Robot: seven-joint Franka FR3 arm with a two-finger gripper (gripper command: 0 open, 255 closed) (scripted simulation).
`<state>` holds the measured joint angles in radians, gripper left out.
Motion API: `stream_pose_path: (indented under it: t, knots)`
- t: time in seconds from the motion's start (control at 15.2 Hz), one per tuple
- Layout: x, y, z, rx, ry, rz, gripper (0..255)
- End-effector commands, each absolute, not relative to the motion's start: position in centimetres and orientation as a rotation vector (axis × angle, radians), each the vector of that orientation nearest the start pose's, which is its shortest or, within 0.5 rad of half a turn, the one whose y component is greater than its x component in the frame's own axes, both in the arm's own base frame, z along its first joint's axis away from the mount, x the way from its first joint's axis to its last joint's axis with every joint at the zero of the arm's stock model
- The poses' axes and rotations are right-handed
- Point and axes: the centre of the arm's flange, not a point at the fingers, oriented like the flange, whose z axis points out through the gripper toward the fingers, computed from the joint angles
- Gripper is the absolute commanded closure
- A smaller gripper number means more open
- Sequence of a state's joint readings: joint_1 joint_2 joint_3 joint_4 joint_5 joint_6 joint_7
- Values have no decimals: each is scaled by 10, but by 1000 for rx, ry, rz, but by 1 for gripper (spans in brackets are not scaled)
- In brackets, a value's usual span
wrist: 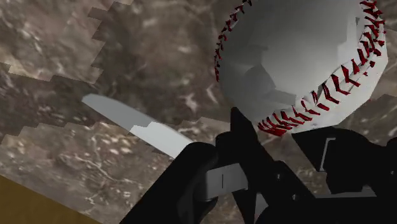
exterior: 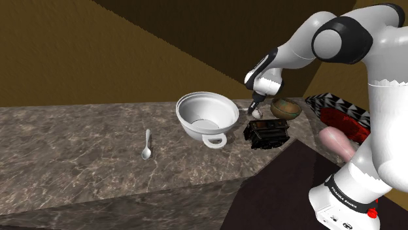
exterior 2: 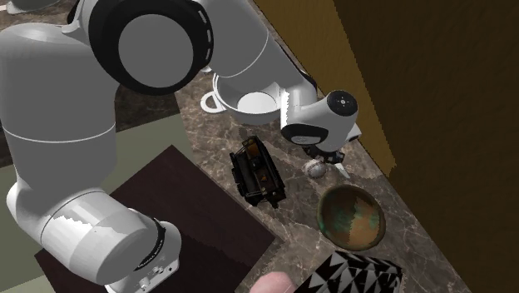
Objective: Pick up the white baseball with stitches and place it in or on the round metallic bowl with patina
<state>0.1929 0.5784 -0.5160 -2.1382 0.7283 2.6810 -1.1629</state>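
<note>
Nearest to the shoulder camera, at the lower right, the robot's white stand. Just beyond, on the brown marbled worktop, a small white spoon, lying alone toward that view's left and well apart from all other things. Further in, a black boxy device, and near it on the left side a big white bowl with a handle. To the right of the device, a pink rounded object, and behind that a red, black and white patterned thing. Just behind the device, the white baseball with red stitches, resting on the worktop between the big white bowl and the round bowl with green-brown patina, near this last one but not touching. Directly over the ball, the black jaws, pointing down; in the wrist view standing apart, with the ball just beyond the tips and not clasped between them. Close beside the ball, a flat white blade-like piece on the stone. Farthest back, a brown wall.
</note>
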Motion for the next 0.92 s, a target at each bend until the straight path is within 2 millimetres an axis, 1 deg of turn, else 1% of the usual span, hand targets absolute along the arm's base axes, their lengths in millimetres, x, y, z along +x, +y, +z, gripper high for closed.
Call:
stream_pose_path:
  t: [0.0,0.46,0.53,0.86]
  knots:
    - [530,-205,170,-3126,-434,-202,255]
    - [530,-205,170,-3126,-434,-202,255]
    - [530,-205,170,-3126,-434,-202,0]
    - [459,-228,199,-3052,-282,-357,0]
